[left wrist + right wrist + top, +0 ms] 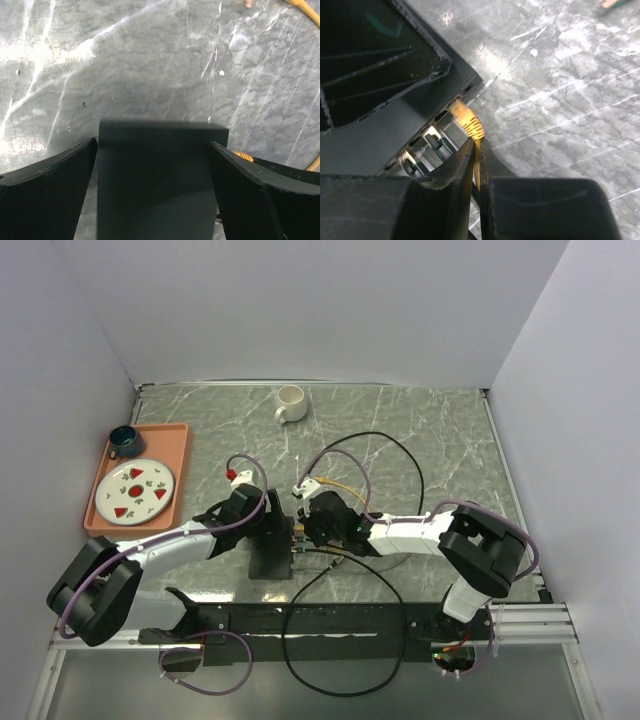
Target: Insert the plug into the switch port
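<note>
The flat black switch box (268,558) lies near the table's front centre. My left gripper (262,518) straddles it, and in the left wrist view its open fingers (50,190) are on both sides of the box (160,175). My right gripper (303,525) is shut on the yellow cable just behind the yellow plug (467,120). The plug's tip is at a switch port (451,107) in the box's narrow edge (395,135). I cannot tell how deep it sits. The right gripper (476,142) is closed tight on the cable.
Other ports (432,142) in the same edge hold dark plugs. A yellow cable (345,485) and a black cable (400,455) loop behind my right arm. A white cup (290,403) stands at the back. An orange tray (175,435) with a plate (136,490) is at the left.
</note>
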`<state>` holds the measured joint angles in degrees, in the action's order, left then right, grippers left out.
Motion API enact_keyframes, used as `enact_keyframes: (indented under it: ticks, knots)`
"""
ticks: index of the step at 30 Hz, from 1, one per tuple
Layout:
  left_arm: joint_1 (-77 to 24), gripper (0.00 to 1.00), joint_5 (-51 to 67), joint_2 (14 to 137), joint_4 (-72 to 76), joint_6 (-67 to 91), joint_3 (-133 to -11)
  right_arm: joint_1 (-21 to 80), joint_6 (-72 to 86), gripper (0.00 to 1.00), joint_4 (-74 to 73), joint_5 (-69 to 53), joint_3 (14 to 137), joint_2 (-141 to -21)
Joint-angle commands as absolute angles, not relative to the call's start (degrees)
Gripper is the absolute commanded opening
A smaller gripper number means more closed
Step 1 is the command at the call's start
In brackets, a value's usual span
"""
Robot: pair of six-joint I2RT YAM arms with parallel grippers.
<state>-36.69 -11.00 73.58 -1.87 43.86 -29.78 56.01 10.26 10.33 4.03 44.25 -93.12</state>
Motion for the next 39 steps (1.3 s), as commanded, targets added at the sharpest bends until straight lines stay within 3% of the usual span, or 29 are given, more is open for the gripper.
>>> enact_keyframes:
  ticks: [1, 6, 18, 21, 23, 25, 33, 39]
  knots:
    - [-36.47, 0.96, -12.04, 71.63, -5.80, 45.62, -31.38, 55.28, 11.16, 0.14, 18.99, 5.80, 48.78, -92.90]
    - [-36.04, 0.97, -12.13, 70.84, -6.77, 45.44, -31.82, 55.28, 10.81, 0.21, 17.93, 5.36, 49.13, -93.95]
    - [-35.68, 0.98, -6.59, 74.79, -0.97, 43.59, -31.02, 55.28, 10.20, 0.22, 15.65, 4.74, 50.80, -96.42]
    - [-35.42, 0.98, -7.21, 76.02, -1.23, 43.33, -31.38, 55.28, 8.80, 0.34, 13.72, 6.06, 51.41, -97.03]
    - [-35.33, 0.98, -7.56, 76.64, -1.41, 43.07, -31.46, 55.28, 7.91, 0.48, 13.10, 7.55, 50.80, -96.60]
    - [-34.98, 0.98, -7.47, 76.82, -1.41, 42.80, -31.38, 55.28, 7.30, 0.51, 13.27, 8.35, 49.75, -95.89]
    - [-33.93, 0.97, -5.98, 78.66, -0.44, 41.84, -31.29, 55.28, 6.06, 0.51, 12.13, 8.00, 46.94, -93.16]
    - [-33.75, 0.97, -5.10, 80.86, -0.44, 41.05, -32.34, 55.28, 5.54, 0.42, 11.34, 6.68, 45.70, -92.46]
